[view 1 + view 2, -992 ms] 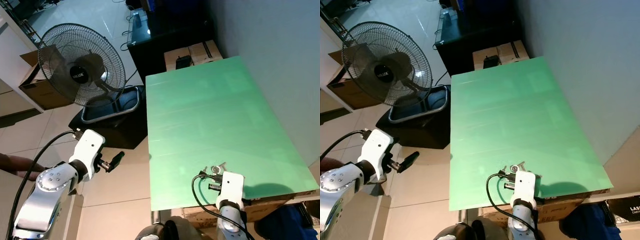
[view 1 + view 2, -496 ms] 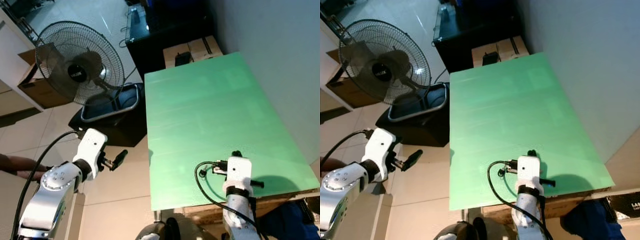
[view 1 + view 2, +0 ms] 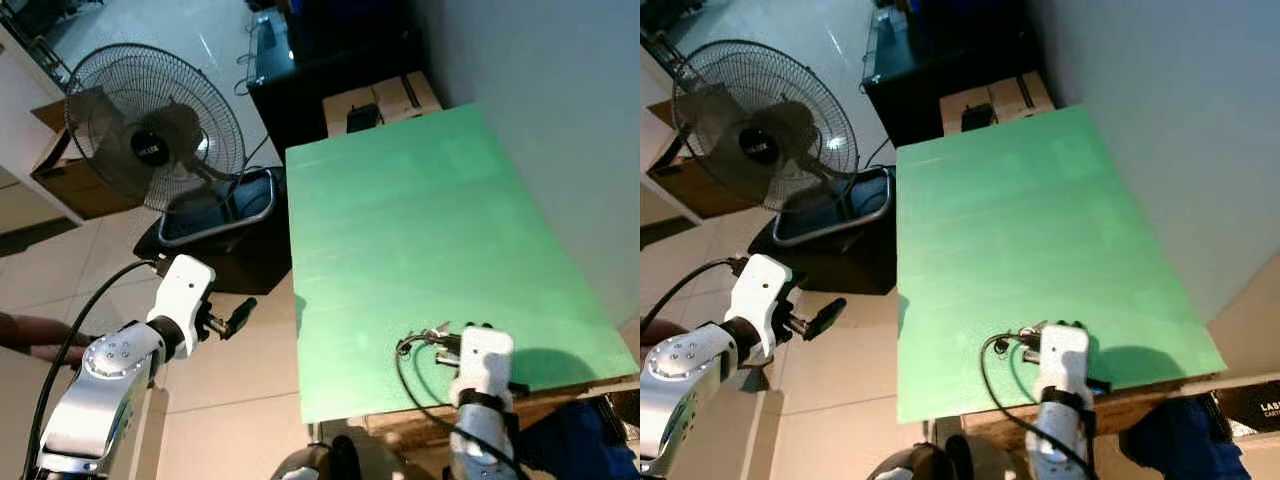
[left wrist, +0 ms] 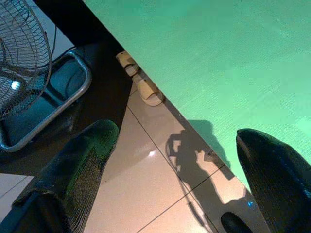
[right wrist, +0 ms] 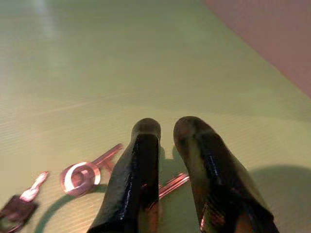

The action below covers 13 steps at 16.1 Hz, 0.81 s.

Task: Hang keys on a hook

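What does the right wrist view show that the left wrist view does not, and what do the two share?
Right wrist view: the keys lying on the table, with the right pincer nearly shut just above one of them.

Left wrist view: the open left pincer over floor tiles, the fan, and slippers under the table edge.

Both: the green table top and two black fingers.

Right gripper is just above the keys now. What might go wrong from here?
The right gripper has its fingers nearly together above the green table, and the keys lie flat below them, so it may close on nothing. The keys also sit near the table's front edge and could get pushed off.
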Motion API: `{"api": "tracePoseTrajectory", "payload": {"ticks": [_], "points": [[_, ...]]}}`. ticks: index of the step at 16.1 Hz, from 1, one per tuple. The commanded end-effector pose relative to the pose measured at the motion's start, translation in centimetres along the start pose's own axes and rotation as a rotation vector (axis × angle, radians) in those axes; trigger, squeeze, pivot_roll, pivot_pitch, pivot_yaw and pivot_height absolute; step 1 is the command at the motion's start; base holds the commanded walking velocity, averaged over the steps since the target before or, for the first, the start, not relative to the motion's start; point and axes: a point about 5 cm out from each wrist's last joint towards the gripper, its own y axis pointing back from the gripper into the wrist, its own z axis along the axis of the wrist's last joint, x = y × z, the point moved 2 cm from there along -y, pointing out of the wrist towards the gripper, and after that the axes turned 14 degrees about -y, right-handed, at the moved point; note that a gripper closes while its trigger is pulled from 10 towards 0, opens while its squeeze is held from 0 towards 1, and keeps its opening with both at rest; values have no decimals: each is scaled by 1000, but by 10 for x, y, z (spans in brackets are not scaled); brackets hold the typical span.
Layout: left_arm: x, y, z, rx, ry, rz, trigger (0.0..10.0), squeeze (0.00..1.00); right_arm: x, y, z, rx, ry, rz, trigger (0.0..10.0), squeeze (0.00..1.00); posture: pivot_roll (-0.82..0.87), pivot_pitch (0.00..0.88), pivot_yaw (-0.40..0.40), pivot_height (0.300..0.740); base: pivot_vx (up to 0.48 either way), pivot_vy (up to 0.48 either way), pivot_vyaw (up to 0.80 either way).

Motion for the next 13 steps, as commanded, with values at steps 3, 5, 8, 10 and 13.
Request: {"api": "tracePoseTrajectory", "payload": {"ticks": [3, 5, 8, 10, 13], "points": [[6, 2, -7, 34, 11, 23, 10000, 0, 25, 12, -10, 62, -90, 37, 10000, 1000, -1, 156, 300, 727, 0, 0, 0], [6, 4, -7, 37, 10, 27, 10000, 0, 25, 12, -11, 71, -94, 35, 10000, 1000, 8, 158, 300, 727, 0, 0, 0], [8, 7, -9, 43, 6, 32, 10000, 0, 27, 9, -16, 99, -125, 47, 10000, 0, 17, 163, 301, 727, 0, 0, 0], [8, 7, -9, 43, 5, 33, 10000, 0, 27, 8, -17, 98, -134, 46, 10000, 0, 22, 159, 301, 727, 0, 0, 0], [11, 9, -8, 42, 1, 40, 10000, 0, 26, 7, -20, 108, -154, 40, 10000, 0, 32, 156, 303, 727, 0, 0, 0]]}}
